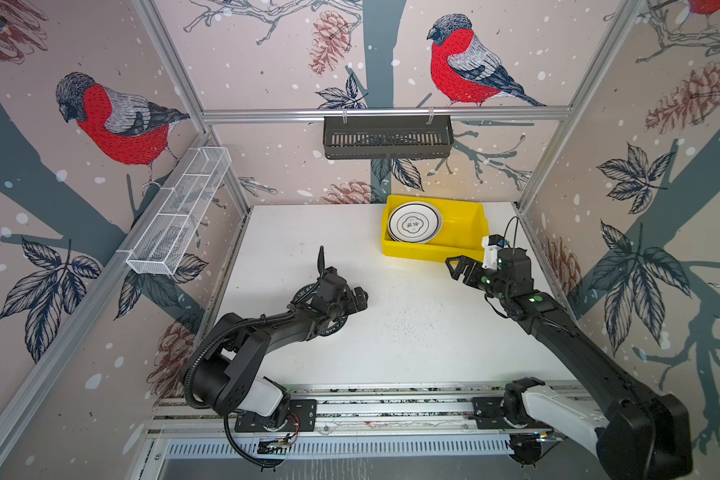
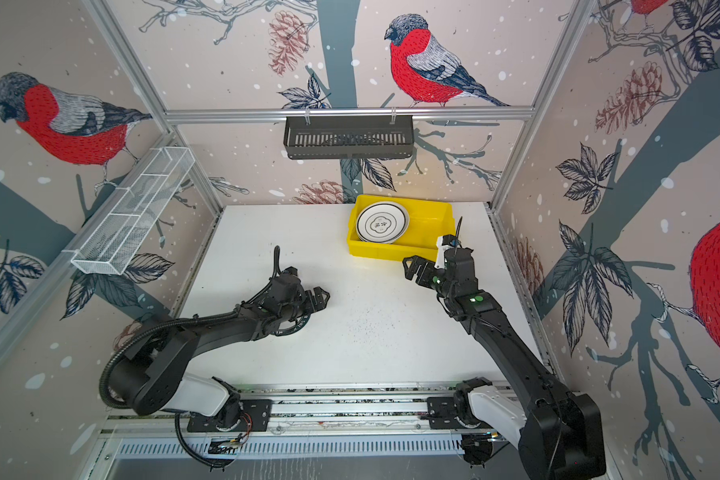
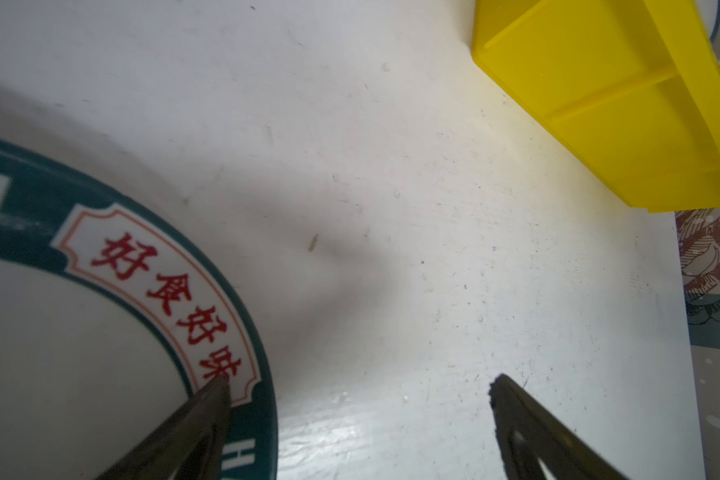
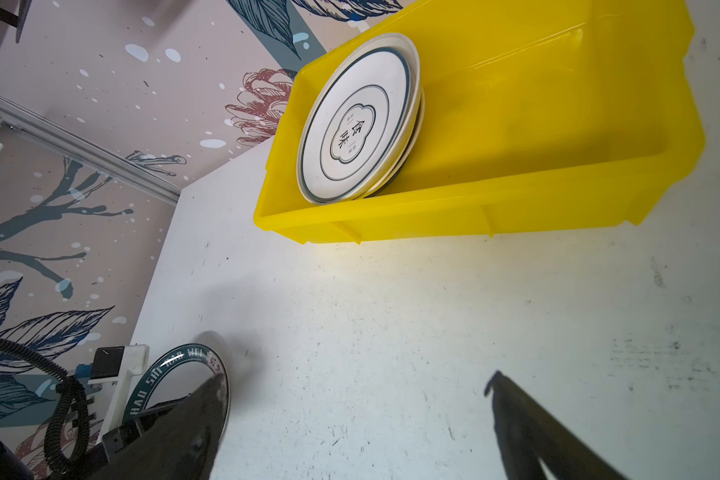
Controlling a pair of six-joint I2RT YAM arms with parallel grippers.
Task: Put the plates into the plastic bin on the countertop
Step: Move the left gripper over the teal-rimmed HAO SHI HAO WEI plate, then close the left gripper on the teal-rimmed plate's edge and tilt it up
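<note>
Left gripper (image 3: pixel 360 380) gapes astride the rim of the green-rimmed plate (image 3: pixel 242 324), eight o'clock.
Set for a rim pinch, I judge; right gripper (image 4: pixel 357 377) hangs open by the plastic bin (image 4: pixel 516 208) at one o'clock.

Bright yellow all over on the plastic bin (image 4: pixel 516 208). The top plate (image 4: pixel 356 124) in it is white with dark rings, a lobed dark outline in the centre and dark characters. The bench (image 1: pixel 412 332) is white with fine dark specks. The other plate (image 3: pixel 100 332) has a white centre and a dark-green rim with white letters, plus red characters on a cream panel edged in orange. The walls (image 1: pixel 267 62) are pale pink with red-breasted birds.
</note>
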